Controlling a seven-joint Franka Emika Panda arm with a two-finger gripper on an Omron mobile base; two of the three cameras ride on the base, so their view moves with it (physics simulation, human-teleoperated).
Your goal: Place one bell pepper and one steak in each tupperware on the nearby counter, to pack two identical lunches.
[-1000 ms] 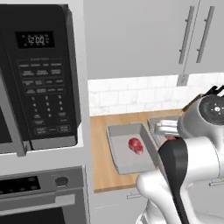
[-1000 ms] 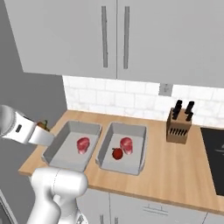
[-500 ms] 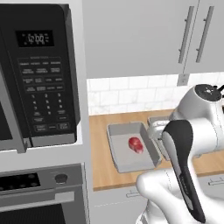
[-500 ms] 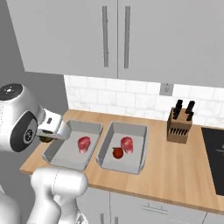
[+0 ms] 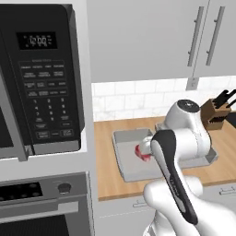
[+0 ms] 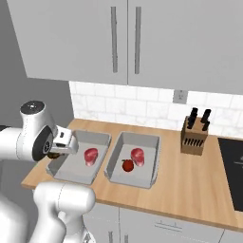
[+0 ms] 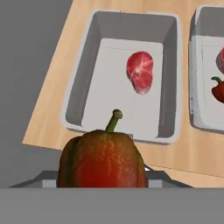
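Here the two-finger gripper (image 7: 103,183) is clamping a glossy, lobed brownish-red bell pepper (image 7: 102,159) with an olive stem, hanging above the near left edge of the light tan wooden counter (image 6: 190,182). Just beyond, the left smooth grey rectangular tupperware tray (image 7: 83,70) is holding one marbled pinkish steak (image 7: 140,71) (flat, rounded). The right grey tray (image 6: 147,175) is carrying a second steak (image 6: 137,156) beside a bright red pepper (image 6: 127,165).

A black microwave (image 5: 39,78) hangs above an oven (image 5: 44,205). A wooden knife block (image 6: 194,137) stands before white tiles (image 6: 142,107), beneath grey cabinets (image 6: 128,40). An outlet (image 6: 179,96) sits on the tiles.
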